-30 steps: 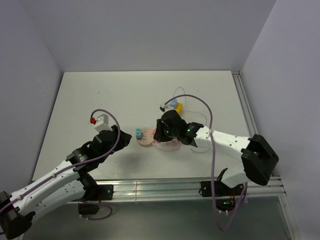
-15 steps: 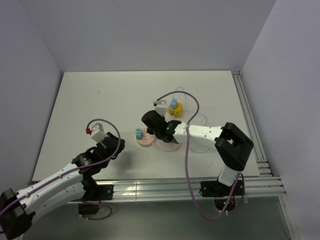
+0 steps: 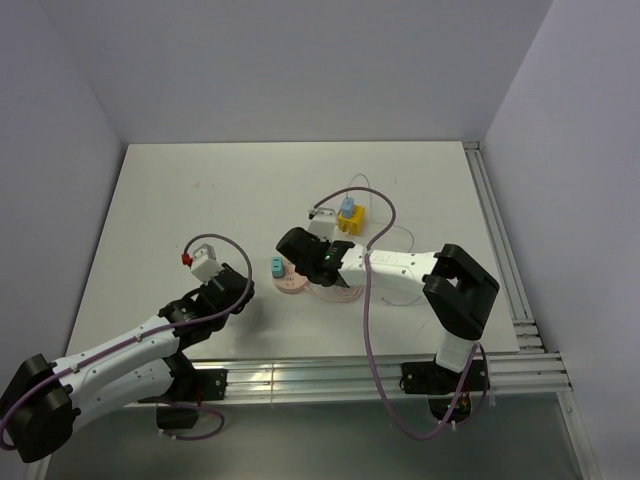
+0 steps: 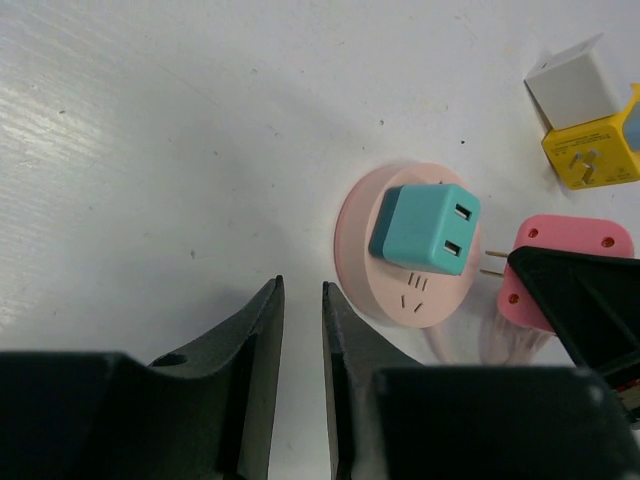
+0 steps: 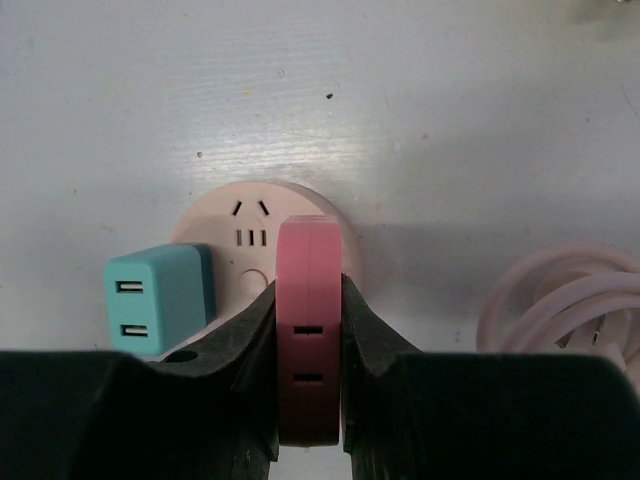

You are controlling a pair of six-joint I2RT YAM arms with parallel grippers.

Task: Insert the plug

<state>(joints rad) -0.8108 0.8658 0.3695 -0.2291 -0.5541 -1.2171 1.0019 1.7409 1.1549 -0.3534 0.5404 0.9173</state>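
Observation:
My right gripper (image 5: 309,290) is shut on the flat pink plug (image 5: 309,330), which stands on edge between its fingers. The plug (image 4: 570,250) hovers at the right part of the round pink socket (image 5: 255,225), its two prongs pointing toward the socket (image 4: 355,225). A teal adapter (image 5: 155,297) sits plugged into the socket's left side. My left gripper (image 4: 303,290) hovers just left of the socket, jaws a narrow gap apart with only bare table between them. From above, the left gripper (image 3: 243,283) and the right gripper (image 3: 298,260) flank the socket (image 3: 290,278).
A coiled pale pink cable (image 5: 570,310) lies right of the socket. Behind it stand a yellow adapter (image 4: 590,150) with a blue piece on top and a white block (image 4: 572,85). A metal rail (image 3: 495,230) runs along the table's right edge.
The right arm has swung left and kept the pink plug near the socket. The left gripper's jaws have narrowed, and it pulled back a little, then came nearer again.

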